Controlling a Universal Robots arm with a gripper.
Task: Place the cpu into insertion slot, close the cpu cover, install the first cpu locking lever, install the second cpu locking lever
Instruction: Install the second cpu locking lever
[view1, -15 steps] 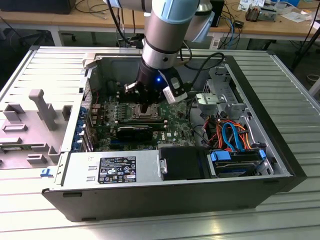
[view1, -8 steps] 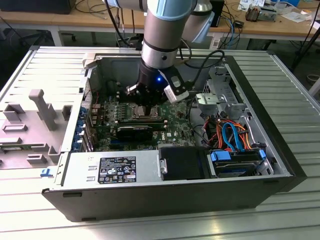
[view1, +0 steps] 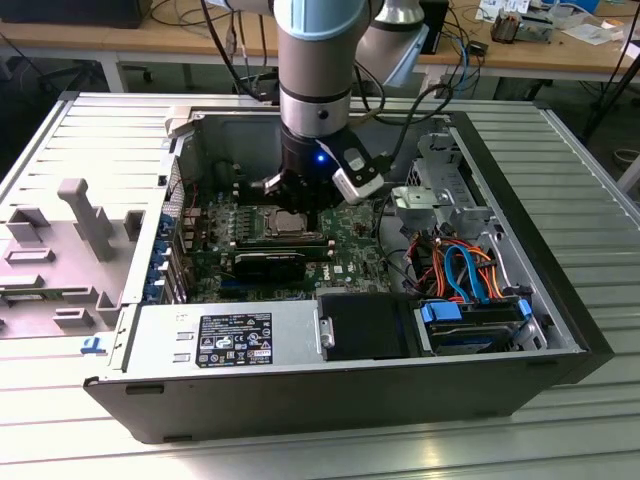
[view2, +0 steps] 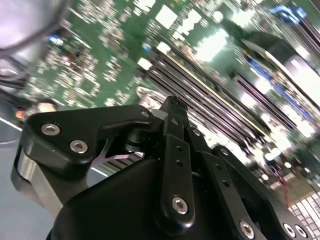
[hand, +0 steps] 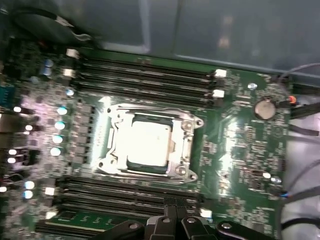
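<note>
The cpu lies flat in the insertion slot on the green motherboard, its silvery top shining in the light. The cpu cover is folded down around it as a grey metal frame. My gripper hangs above the board beside the socket, over the black memory slots, with its black fingers pressed together and nothing between them. In the second wrist view the gripper shows the same shut fingers over the board. In the exterior view the gripper hovers just above the cpu inside the open computer case.
Long black memory slots flank the socket on both sides. A round coin battery sits on the board. Case walls, a power supply, a drive cage and coloured cables surround the board.
</note>
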